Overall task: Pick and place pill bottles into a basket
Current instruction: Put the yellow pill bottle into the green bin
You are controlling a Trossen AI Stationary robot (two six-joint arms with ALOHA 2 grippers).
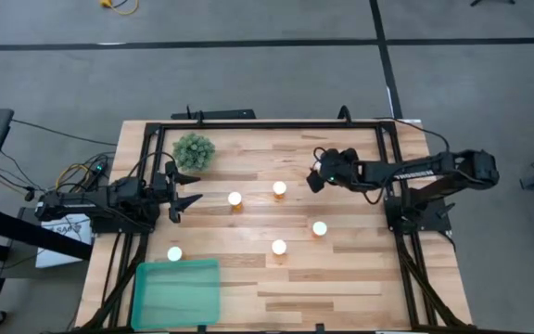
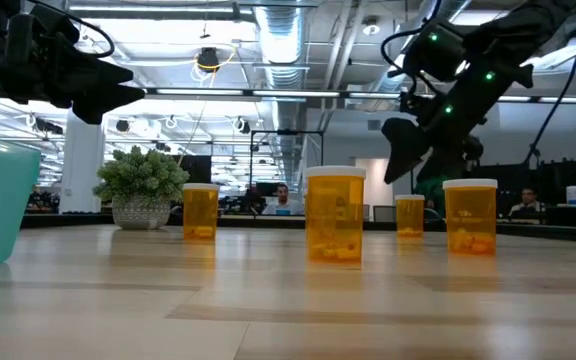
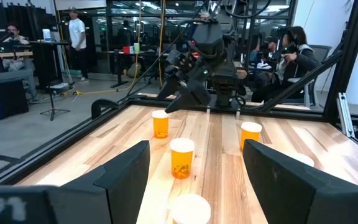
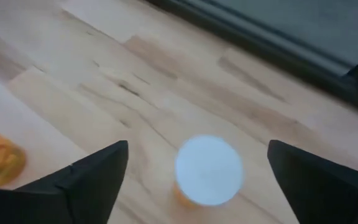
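Note:
Several amber pill bottles with white caps stand upright on the wooden table: one pair [image 1: 235, 199] [image 1: 279, 188] mid-table, another pair [image 1: 319, 228] [image 1: 279, 247] nearer, and one [image 1: 174, 253] just beyond the teal basket [image 1: 176, 293] at the near left. My right gripper [image 1: 315, 178] is open and empty, raised just right of the far middle bottle, with the cap [image 4: 208, 169] of one more bottle showing between its fingers, below them. My left gripper [image 1: 188, 190] is open and empty, left of the bottles, pointing at them [image 3: 181, 157].
A small bushy green plant [image 1: 194, 150] in a pot stands at the far left, close to my left gripper. A black frame [image 1: 267, 123] runs along the table's edges. Bare wood lies right of the basket. People show in the room beyond the table.

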